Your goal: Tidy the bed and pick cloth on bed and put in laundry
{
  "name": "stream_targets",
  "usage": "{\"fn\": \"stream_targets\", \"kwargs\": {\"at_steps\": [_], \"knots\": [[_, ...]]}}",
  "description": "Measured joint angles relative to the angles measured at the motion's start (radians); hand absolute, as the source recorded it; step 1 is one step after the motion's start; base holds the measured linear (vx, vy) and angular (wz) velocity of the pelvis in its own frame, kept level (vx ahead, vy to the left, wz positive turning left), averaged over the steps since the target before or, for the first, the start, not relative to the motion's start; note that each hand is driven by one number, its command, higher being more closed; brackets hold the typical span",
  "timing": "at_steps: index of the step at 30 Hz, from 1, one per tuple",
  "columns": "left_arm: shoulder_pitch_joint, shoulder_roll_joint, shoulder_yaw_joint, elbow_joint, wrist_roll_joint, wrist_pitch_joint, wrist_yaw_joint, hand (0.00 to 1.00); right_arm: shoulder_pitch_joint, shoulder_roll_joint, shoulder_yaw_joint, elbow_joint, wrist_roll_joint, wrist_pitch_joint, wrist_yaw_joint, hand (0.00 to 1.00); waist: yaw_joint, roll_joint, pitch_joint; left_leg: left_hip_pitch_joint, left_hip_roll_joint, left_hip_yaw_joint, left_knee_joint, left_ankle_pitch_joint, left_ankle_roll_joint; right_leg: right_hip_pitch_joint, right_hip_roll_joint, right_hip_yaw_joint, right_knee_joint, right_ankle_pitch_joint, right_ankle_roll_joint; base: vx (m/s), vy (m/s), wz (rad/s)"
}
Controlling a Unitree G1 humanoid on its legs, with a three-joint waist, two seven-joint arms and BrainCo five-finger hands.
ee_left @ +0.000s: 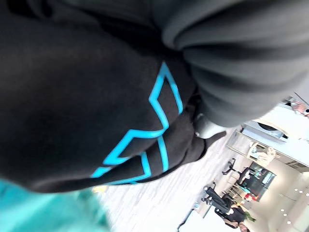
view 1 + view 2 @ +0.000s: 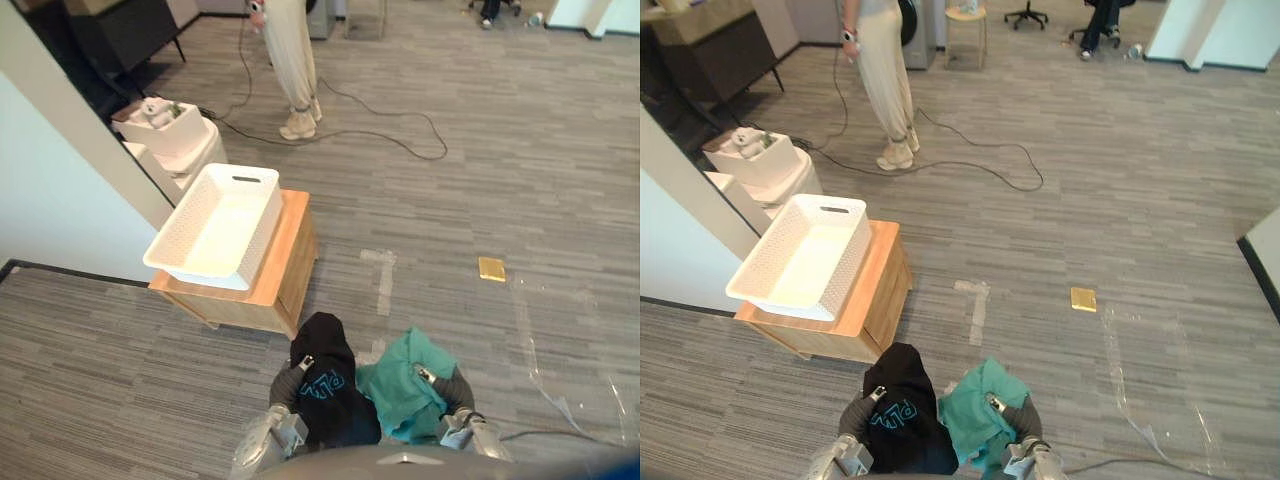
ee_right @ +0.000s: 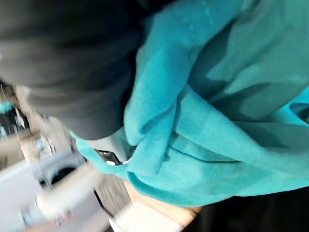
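Over the left hand [image 2: 285, 388]: a black cloth [image 2: 325, 385] with a blue print, draped right across it, on the robot's side of the white basket [image 2: 262, 225] and well apart from it.
Beside it, away from the basket: a teal cloth [image 2: 400, 385], bunched over the right hand [image 2: 455, 388] and touching the black one.
Why held so: the two pieces look to be carried one per hand, so a single trip to the basket would clear both.
Left hand's grip: buried in black fabric. The wrist view shows the dark ribbed cover and a sliver of silver, so how far the hand is open cannot be told.
Right hand's grip: wrapped in teal folds in the same way, so it cannot be told either.
Basket: open side up on a low wooden cabinet [image 2: 285, 270], jutting past the cabinet's edge, with nothing seen inside. It is probably the laundry target, raised within reach of the hands.
Progress: the cloth is lifted but not yet in the basket.
Beyond the basket: white containers [image 2: 165, 128], their contents too small to name, and a person [image 2: 292, 60] cut off by the frame.
Off to the basket's side: a flat yellow object [image 2: 491, 268] on the floor, well apart and too small to identify.
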Motion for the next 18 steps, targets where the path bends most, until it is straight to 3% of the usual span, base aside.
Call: {"fn": "stream_targets", "kwargs": {"at_steps": [3, 4, 6, 7, 11, 12, 13, 14, 15, 16, 17, 18], "knots": [[-0.016, 0.001, 0.02, -0.002, 0.003, -0.011, 0.007, 1.0, -0.018, 0.001, -0.01, -0.015, -0.004, -0.017, 0.027, 1.0, 0.011, 0.01, 0.02, -0.018, -0.014, -0.092, 0.03, -0.038, -0.053, 0.01, 0.011, 0.098, -0.024, 0.031, -0.019, 0.12, 0.057, -0.95], [-0.021, -0.017, 0.011, -0.004, 0.004, -0.014, 0.008, 1.0, -0.005, -0.005, -0.034, -0.017, -0.009, -0.017, 0.03, 1.0, 0.009, 0.027, 0.015, -0.011, -0.049, -0.137, -0.082, -0.038, -0.043, 0.007, 0.006, 0.116, -0.023, 0.031, -0.018, 0.1, 0.094, -0.65], [-0.022, -0.043, 0.001, -0.005, 0.003, -0.022, 0.01, 1.0, 0.01, -0.008, -0.05, -0.026, -0.016, -0.017, 0.037, 1.0, 0.009, 0.051, 0.01, 0.005, -0.077, -0.162, -0.308, 0.046, -0.039, 0.009, 0.015, 0.144, -0.031, 0.028, -0.01, 0.14, 0.133, -0.61], [-0.017, -0.037, -0.01, 0.001, 0.004, -0.021, 0.017, 1.0, 0.021, -0.002, -0.042, -0.026, -0.026, -0.014, 0.052, 1.0, 0.022, 0.042, 0.0, 0.029, -0.09, -0.152, -0.351, 0.096, -0.006, 0.018, 0.01, 0.18, -0.045, 0.023, -0.004, 0.17, 0.121, -0.42], [-0.04, -0.033, -0.017, 0.01, 0.003, -0.025, 0.022, 1.0, 0.023, 0.004, -0.014, -0.049, -0.061, -0.015, 0.09, 1.0, 0.028, 0.011, -0.018, 0.017, -0.121, -0.135, -0.325, 0.042, 0.015, 0.002, -0.028, 0.198, -0.033, -0.013, 0.015, 0.19, 0.074, -0.21], [-0.039, -0.032, -0.018, 0.017, 0.003, -0.026, 0.022, 1.0, 0.022, 0.005, -0.006, -0.05, -0.063, -0.012, 0.096, 1.0, 0.04, -0.002, -0.024, 0.02, -0.132, -0.12, -0.3, 0.011, 0.025, -0.007, -0.046, 0.217, 0.002, -0.043, 0.025, 0.24, 0.112, -0.32], [-0.026, -0.03, -0.018, 0.017, 0.003, -0.027, 0.024, 1.0, 0.033, 0.009, -0.007, -0.053, -0.062, -0.009, 0.096, 1.0, 0.042, -0.015, -0.046, 0.034, -0.146, -0.108, -0.287, -0.031, 0.026, -0.016, -0.065, 0.227, 0.06, -0.069, 0.055, 0.27, 0.096, -0.34], [-0.026, -0.033, -0.016, 0.021, 0.003, -0.027, 0.025, 1.0, 0.034, 0.007, -0.007, -0.052, -0.062, -0.006, 0.095, 1.0, 0.042, -0.017, -0.048, 0.048, -0.15, -0.106, -0.284, -0.045, 0.031, -0.041, -0.074, 0.242, 0.14, -0.087, 0.062, 0.28, 0.111, -0.11], [-0.027, -0.037, -0.015, 0.03, 0.003, -0.027, 0.026, 1.0, 0.029, 0.002, -0.006, -0.054, -0.062, 0.007, 0.094, 1.0, 0.037, -0.012, -0.044, 0.078, -0.147, -0.111, -0.285, -0.066, 0.035, -0.144, -0.087, 0.275, 0.389, -0.084, 0.086, 0.3, 0.121, 0.05], [-0.026, -0.031, -0.011, 0.028, 0.003, -0.033, 0.023, 1.0, 0.031, 0.001, -0.003, -0.058, -0.062, 0.008, 0.095, 1.0, 0.035, -0.016, -0.04, 0.132, -0.156, -0.112, -0.307, -0.081, 0.042, -0.262, -0.113, 0.298, 0.66, -0.012, 0.118, 0.3, 0.147, 0.15], [-0.024, -0.032, -0.009, 0.028, 0.003, -0.037, 0.023, 1.0, 0.032, 0.001, -0.003, -0.058, -0.062, 0.008, 0.096, 1.0, 0.033, -0.018, -0.034, 0.162, -0.161, -0.115, -0.319, -0.087, 0.05, -0.306, -0.124, 0.307, 0.771, 0.041, 0.123, 0.33, 0.113, 0.23], [-0.014, -0.023, -0.008, 0.028, 0.003, -0.042, 0.026, 1.0, 0.036, 0.008, 0.009, -0.061, -0.062, 0.007, 0.104, 1.0, 0.023, -0.022, -0.025, 0.212, -0.16, -0.129, -0.327, -0.105, 0.061, -0.364, -0.119, 0.319, 0.909, 0.039, 0.125, 0.33, 0.051, 0.33]]}}
